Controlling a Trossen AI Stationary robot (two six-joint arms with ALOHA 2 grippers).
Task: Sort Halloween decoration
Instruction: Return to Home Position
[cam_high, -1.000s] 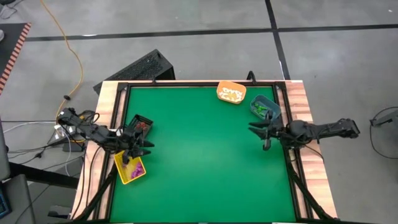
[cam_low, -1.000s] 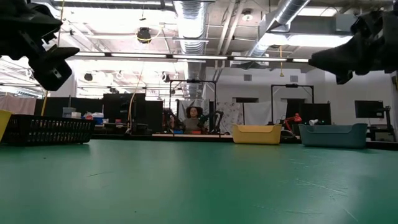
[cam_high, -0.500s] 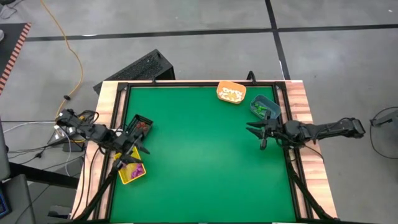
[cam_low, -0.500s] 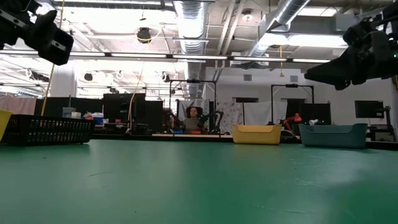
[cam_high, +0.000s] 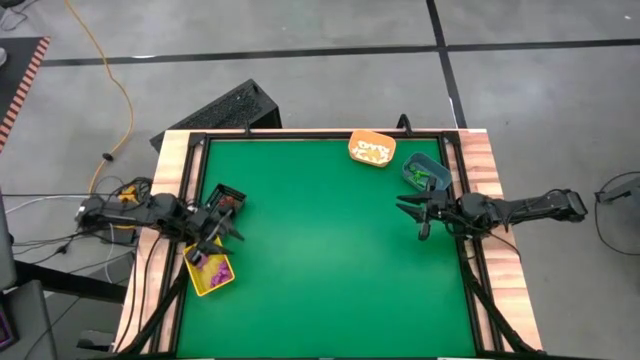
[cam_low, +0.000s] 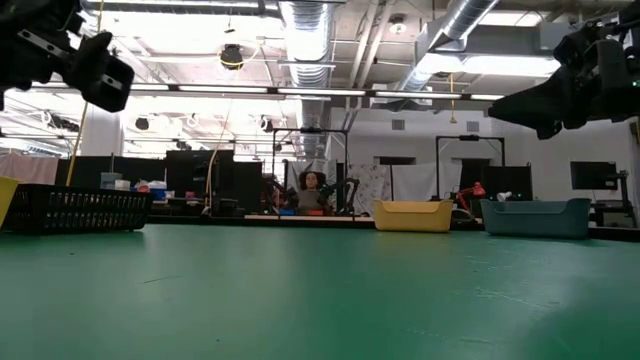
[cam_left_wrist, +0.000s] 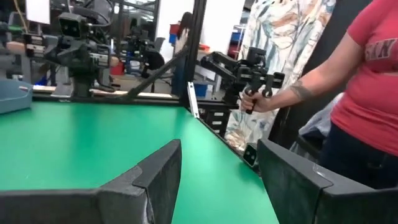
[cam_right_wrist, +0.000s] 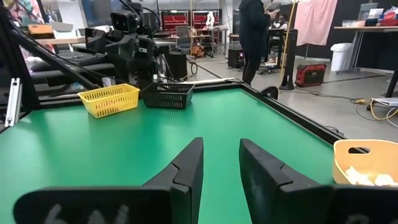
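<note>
Nothing loose is seen on the green worktop (cam_high: 320, 260). The decorations (cam_high: 372, 150) are all tucked in bins: purple in the yellow bin (cam_high: 193, 268) at lower left, reddish in the black bin (cam_high: 216, 192) just above it, white in the orange bin (cam_high: 354, 150) up top, green in the blue bin (cam_high: 409, 168) beside that. By the black bin, the left end effector (cam_high: 232, 220) is held half open and empty. Below the blue bin, the right end effector (cam_high: 410, 212) is parted a little, nothing gripped.

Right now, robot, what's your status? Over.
Left gripper open, empty, by black bin. Right gripper open, empty, by blue bin. Trinkets binned, none seen on mat. Person stands past table edge.
</note>
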